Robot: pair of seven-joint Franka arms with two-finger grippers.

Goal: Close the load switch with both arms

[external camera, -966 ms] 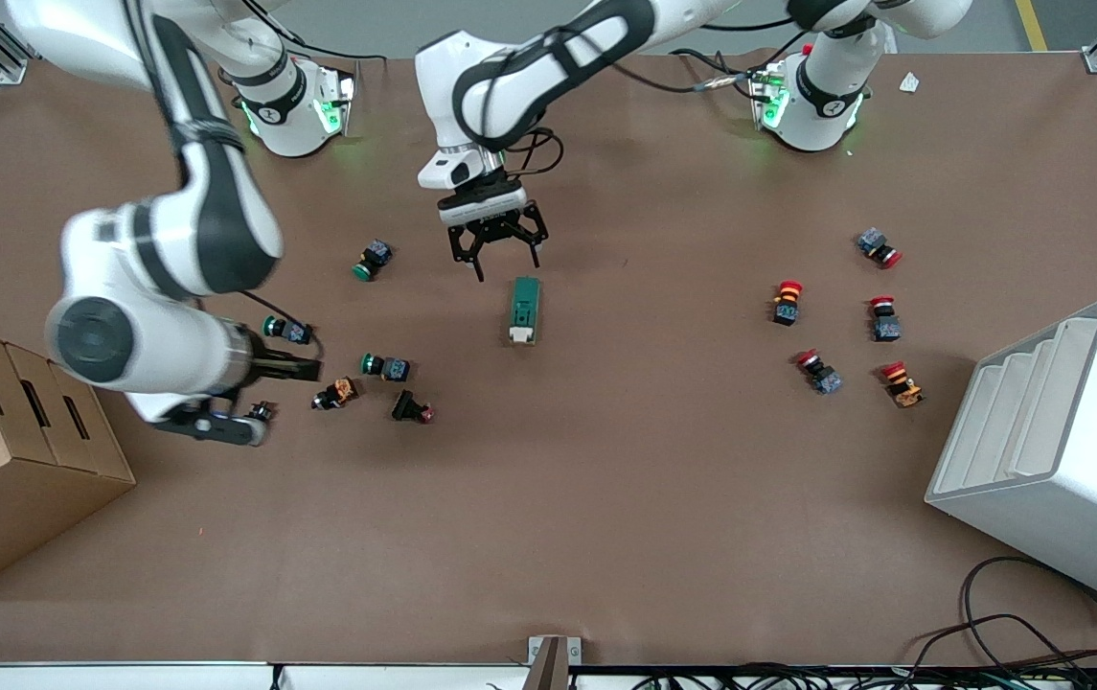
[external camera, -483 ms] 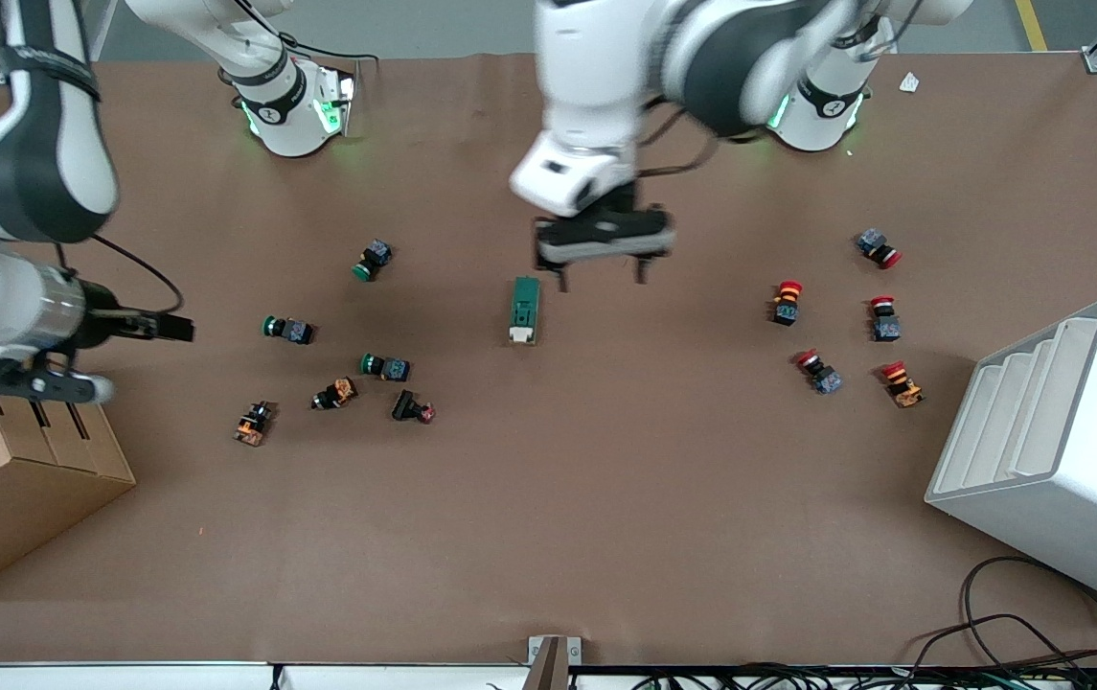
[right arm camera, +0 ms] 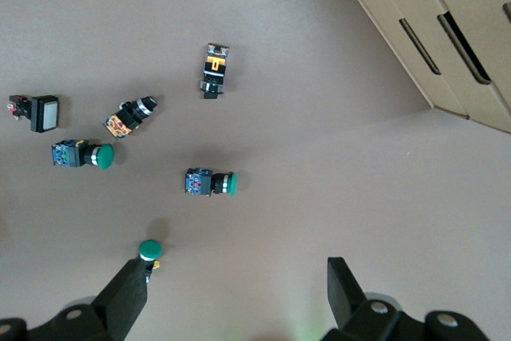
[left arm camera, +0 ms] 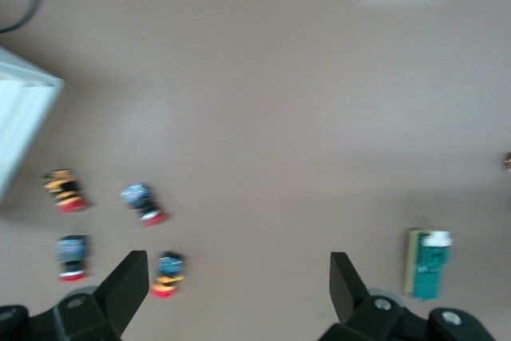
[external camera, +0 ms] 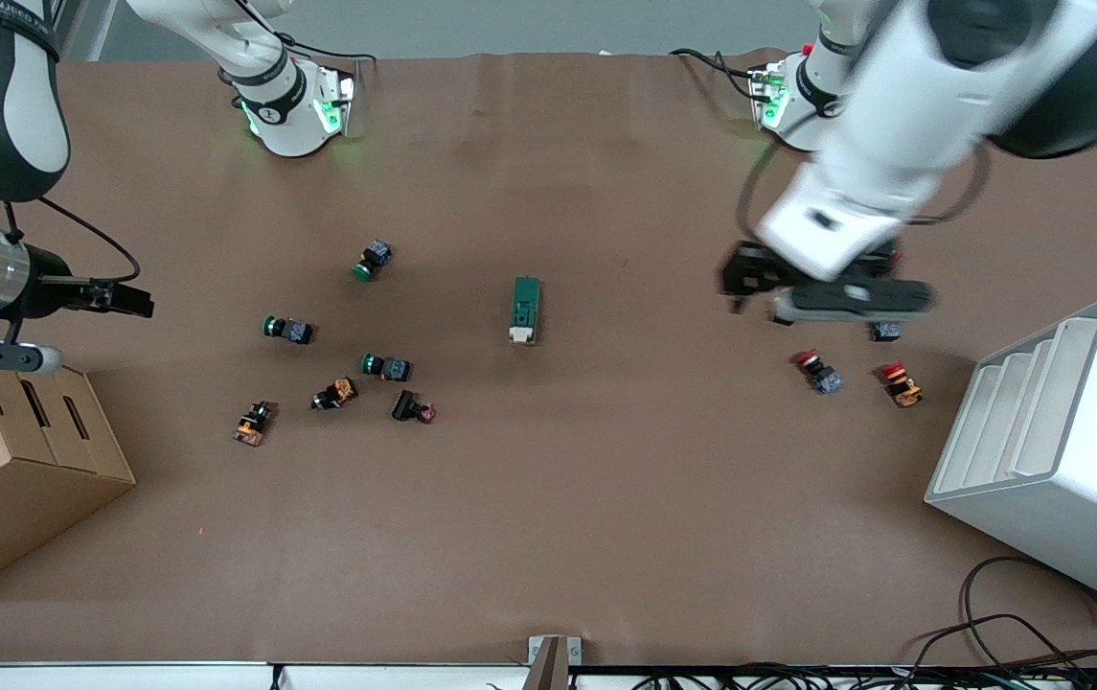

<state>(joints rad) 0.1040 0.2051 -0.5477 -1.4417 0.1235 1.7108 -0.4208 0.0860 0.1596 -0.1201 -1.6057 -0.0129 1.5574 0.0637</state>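
The load switch (external camera: pixel 525 309), a dark green block with a white lever end, lies alone on the brown table mid-table, lever end toward the front camera. It also shows in the left wrist view (left arm camera: pixel 429 263). My left gripper (external camera: pixel 821 292) is open and empty in the air over the red-capped push buttons (left arm camera: pixel 168 273), well away from the switch toward the left arm's end; in its own view (left arm camera: pixel 235 285) the jaws stand wide apart. My right gripper (external camera: pixel 131 302) is open and empty over the table's edge at the right arm's end, above green-capped buttons (right arm camera: pixel 149 250).
Green-capped and orange push buttons (external camera: pixel 385 366) lie scattered toward the right arm's end, red-capped ones (external camera: pixel 818 372) toward the left arm's end. A cardboard box (external camera: pixel 11 460) stands at the right arm's end, a white slotted rack (external camera: pixel 1056 441) at the left arm's end. Cables (external camera: pixel 1037 632) lie at the front corner.
The left arm has swung from just above the load switch out toward the left arm's end. The right arm has drawn back toward the cardboard box. The switch has not moved.
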